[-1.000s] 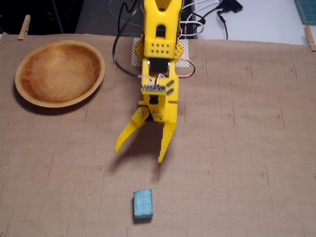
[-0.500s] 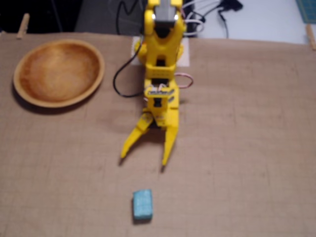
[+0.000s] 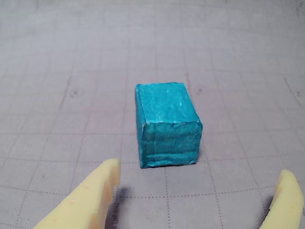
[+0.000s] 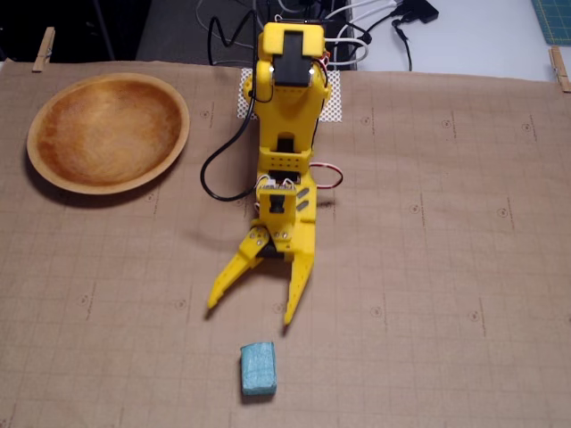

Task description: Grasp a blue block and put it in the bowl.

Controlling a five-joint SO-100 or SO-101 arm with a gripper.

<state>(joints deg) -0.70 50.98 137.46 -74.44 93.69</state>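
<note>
The blue block (image 4: 258, 368) is a small turquoise foam-like piece lying on the brown gridded mat near the front edge in the fixed view. In the wrist view the blue block (image 3: 166, 125) sits centred, just beyond the two yellow fingertips (image 3: 97, 186). My yellow gripper (image 4: 250, 313) is open, low over the mat, a short way behind the block and not touching it. In the wrist view the gripper (image 3: 200, 183) holds nothing between its fingers. The wooden bowl (image 4: 107, 131) sits empty at the far left.
The arm's base (image 4: 287, 85) stands at the back centre with black and white cables (image 4: 219, 165) trailing beside it. Clothespins (image 4: 42, 47) clip the mat's far corners. A white tabletop (image 4: 473, 36) lies behind the mat.
The arm has stretched forward and lowered. The open gripper has moved toward the blue block. The block and the bowl have stayed put.
</note>
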